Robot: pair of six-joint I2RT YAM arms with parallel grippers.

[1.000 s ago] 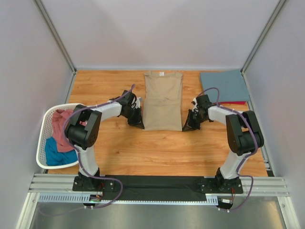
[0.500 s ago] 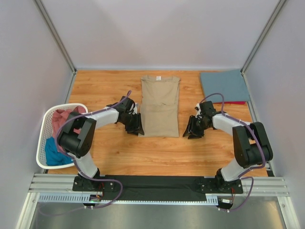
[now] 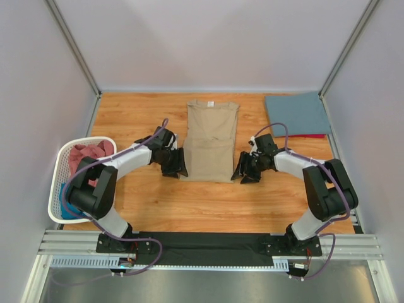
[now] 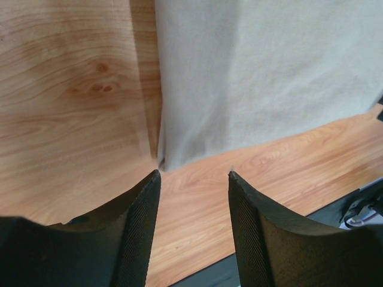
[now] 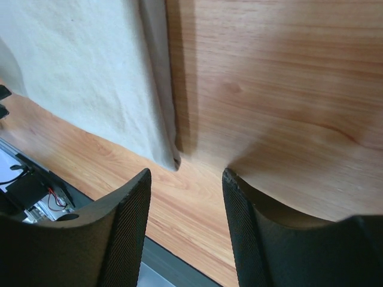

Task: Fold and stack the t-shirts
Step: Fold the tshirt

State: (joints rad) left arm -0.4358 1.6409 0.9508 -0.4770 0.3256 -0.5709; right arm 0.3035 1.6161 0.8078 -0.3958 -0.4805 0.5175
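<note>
nearest you on the left, the white slatted basket [image 3: 58, 165] held two shirts. a dusty pink t-shirt [image 3: 88, 154] was bunched at its far end. a teal t-shirt [image 3: 64, 197] lay at its near end, mostly covered by your left arm's elbow, so only a sliver showed.

further in, your left fingers [image 4: 140, 227] sat low at the near left corner of the tan t-shirt [image 3: 208, 145]. they were spread apart with nothing between them. in the wrist view the cloth's corner lay just beyond the tips, over the bare wooden surface [image 3: 139, 113]. your right fingers [image 5: 128, 221] stood the same way at the near right corner, parted and empty, the cloth edge just past them.

the tan t-shirt lay flat in the middle of the surface as a narrow rectangle, sleeves out of sight. its collar pointed away from you, with a small white label [image 3: 213, 103] too small to read.

at the far right corner a folded slate blue t-shirt [image 3: 297, 113] rested on a red t-shirt [image 3: 314, 136]. only a thin red strip showed along its near edge.
</note>
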